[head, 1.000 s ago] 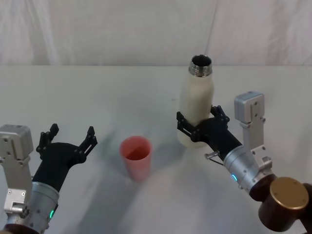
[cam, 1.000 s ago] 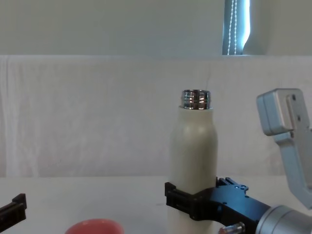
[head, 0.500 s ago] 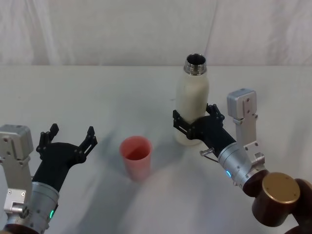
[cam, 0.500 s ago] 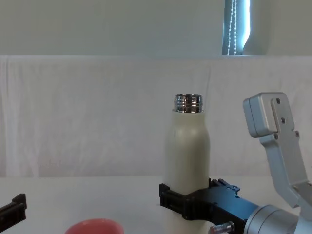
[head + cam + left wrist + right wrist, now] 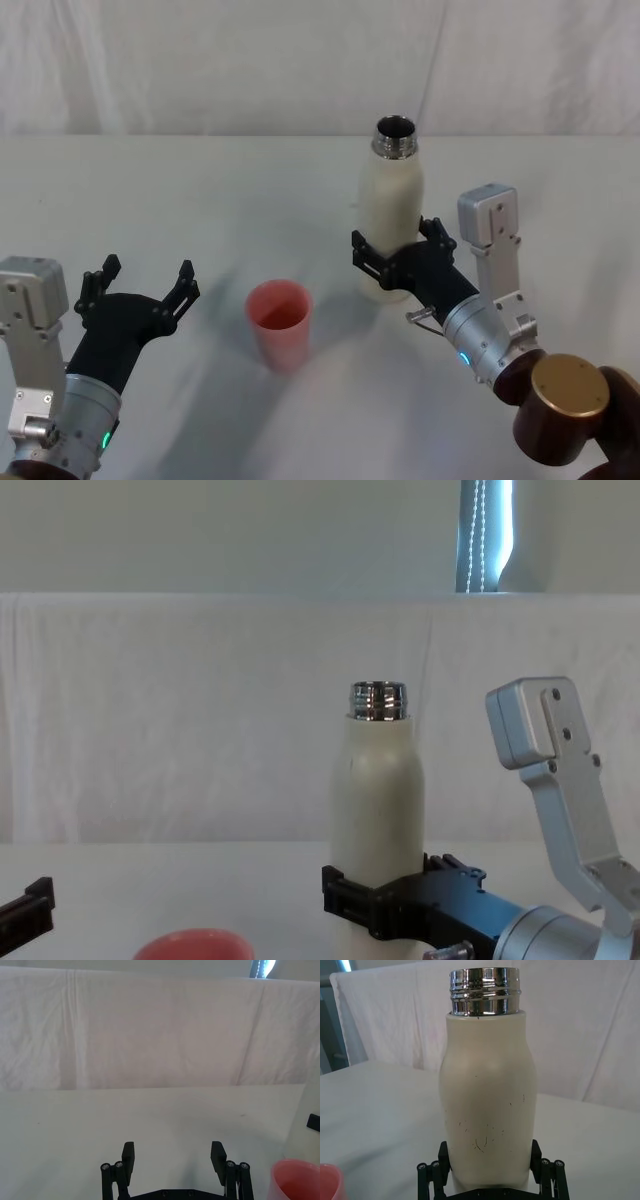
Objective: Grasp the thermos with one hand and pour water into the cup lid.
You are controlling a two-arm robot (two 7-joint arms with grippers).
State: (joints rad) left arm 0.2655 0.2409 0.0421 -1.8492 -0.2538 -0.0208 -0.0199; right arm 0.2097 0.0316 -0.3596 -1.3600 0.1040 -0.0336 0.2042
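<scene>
Two grippers are over the white table (image 5: 200, 200). The right gripper (image 5: 398, 260) holds the thermos (image 5: 392, 215) low on its body, one black finger on each side. The thermos stands straight up, with its shiny neck open at the top. The cup (image 5: 280, 322) is pink and sits on the table, near the thermos but not touching it, on the robot's left of it.

A second ago the thermos was farther to the right. Now the arm has slid it a bit toward the cup, and its top sits a little lower in the chest view. It has not tipped at all.

That means the grab is done and the carry has begun. I think the next step is to bring the open neck above the cup and then lean the thermos over slowly. If it leans too fast, water could splash past the small cup.

The left gripper (image 5: 140, 292) waits on the left side with its fingers (image 5: 128, 1152) spread wide, holding nothing. It is near the cup but does not touch it.
</scene>
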